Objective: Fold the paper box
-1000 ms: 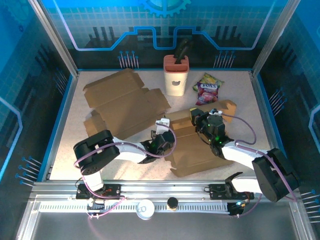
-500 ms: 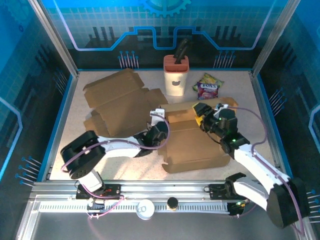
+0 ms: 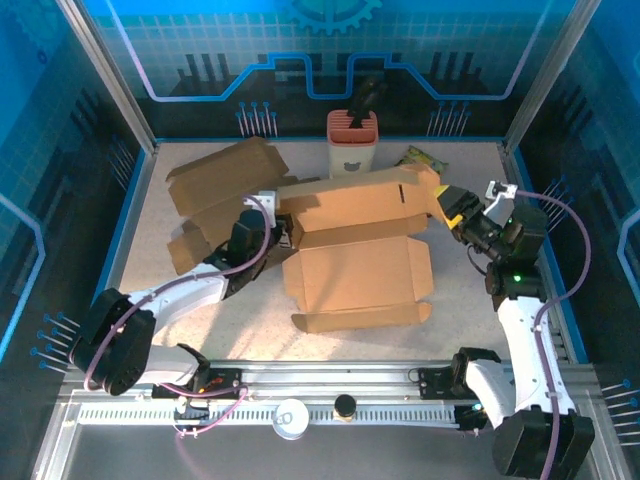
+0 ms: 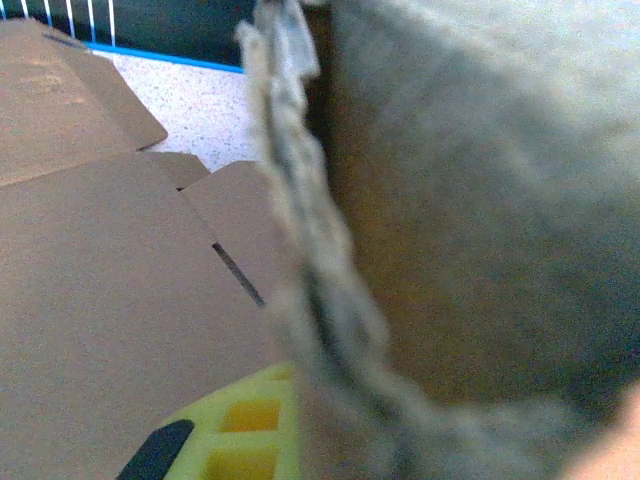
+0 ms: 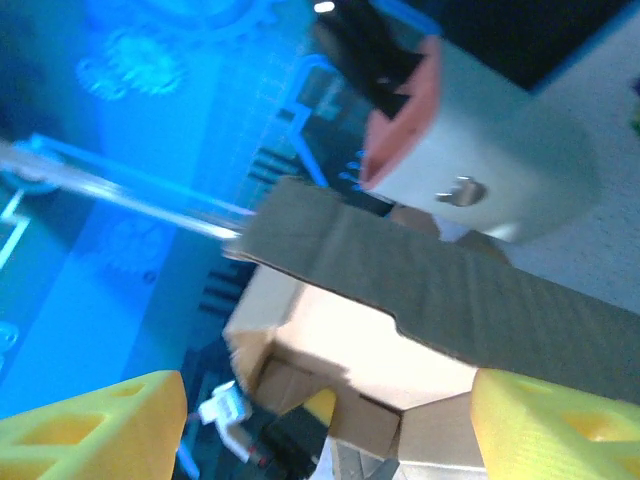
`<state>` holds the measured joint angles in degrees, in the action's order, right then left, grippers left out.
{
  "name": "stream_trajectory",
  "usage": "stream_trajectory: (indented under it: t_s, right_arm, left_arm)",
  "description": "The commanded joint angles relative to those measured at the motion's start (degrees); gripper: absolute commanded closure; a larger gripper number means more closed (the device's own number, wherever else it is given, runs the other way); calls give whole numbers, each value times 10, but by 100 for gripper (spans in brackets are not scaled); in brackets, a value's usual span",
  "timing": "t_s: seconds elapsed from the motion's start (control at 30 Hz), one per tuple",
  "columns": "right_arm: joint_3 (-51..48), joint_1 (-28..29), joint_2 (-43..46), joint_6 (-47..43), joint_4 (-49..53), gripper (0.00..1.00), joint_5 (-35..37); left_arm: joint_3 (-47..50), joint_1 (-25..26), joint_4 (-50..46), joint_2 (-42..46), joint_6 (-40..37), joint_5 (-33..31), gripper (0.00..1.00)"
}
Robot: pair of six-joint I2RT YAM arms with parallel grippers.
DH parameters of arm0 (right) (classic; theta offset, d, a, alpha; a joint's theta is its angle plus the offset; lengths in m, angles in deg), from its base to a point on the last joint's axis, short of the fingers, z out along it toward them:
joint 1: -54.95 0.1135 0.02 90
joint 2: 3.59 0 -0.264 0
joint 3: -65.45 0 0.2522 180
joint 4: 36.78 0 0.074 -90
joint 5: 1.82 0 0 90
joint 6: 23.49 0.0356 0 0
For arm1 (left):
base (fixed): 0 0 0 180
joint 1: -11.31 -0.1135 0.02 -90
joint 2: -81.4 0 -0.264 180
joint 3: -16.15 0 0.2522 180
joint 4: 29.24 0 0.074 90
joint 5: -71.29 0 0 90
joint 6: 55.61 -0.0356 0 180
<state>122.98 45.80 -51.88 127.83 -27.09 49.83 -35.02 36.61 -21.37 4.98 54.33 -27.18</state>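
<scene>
Paper box [image 3: 360,270] is found near the middle of the speckled table [image 3: 470,330], half opened. Its base panel is laid flat, while its long rear panel is stood up and tilted toward the back. A second cardboard blank [image 3: 215,180] is spread flat at the rear left, just beside the box. A white holder [image 3: 352,155] with a salmon top and a dark handle is set upright behind the box. The left gripper [image 3: 272,228] is clenched on the box's left edge. In the left wrist view that edge is seen blurred, close beside a yellow finger [image 4: 235,440]. The right gripper [image 3: 452,208] is released, its yellow fingers [image 5: 90,425] spread wide. It is placed just beside the right end of the upright panel, with nothing grasped. A snack packet [image 3: 418,157] is partly hidden behind that panel.
</scene>
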Motion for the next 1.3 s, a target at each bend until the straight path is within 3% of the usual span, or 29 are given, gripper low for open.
stream_trajectory:
  t_s: [0.0,0.13,0.33,0.6,0.7,0.8,1.03,1.27]
  right_arm:
    - [48,-21,-6,-64,27,24,-51]
    - [61,-62,-48,-44,-39,24,-81]
    - [127,-66,-145,-61,-141,28,-139]
    - [177,-6,-221,22,-316,29,-218]
    - [189,26,-217,-3,-269,28,-217]
    - [182,32,-181,-56,-145,28,-177]
    - [122,56,-95,-21,-58,23,-110]
    - [196,52,-136,-22,-40,22,-113]
  left_arm:
    - [2,-45,10,13,52,135,100]
    - [-32,-100,1,-4,110,246,100]
    - [-80,-152,1,-47,157,383,100]
    - [-102,-185,54,-122,220,489,100]
    - [-103,-187,57,-133,226,489,100]
    - [-102,-188,57,-134,232,485,100]
    - [-92,-188,78,-138,244,484,100]
    - [-93,-191,216,-196,370,563,100]
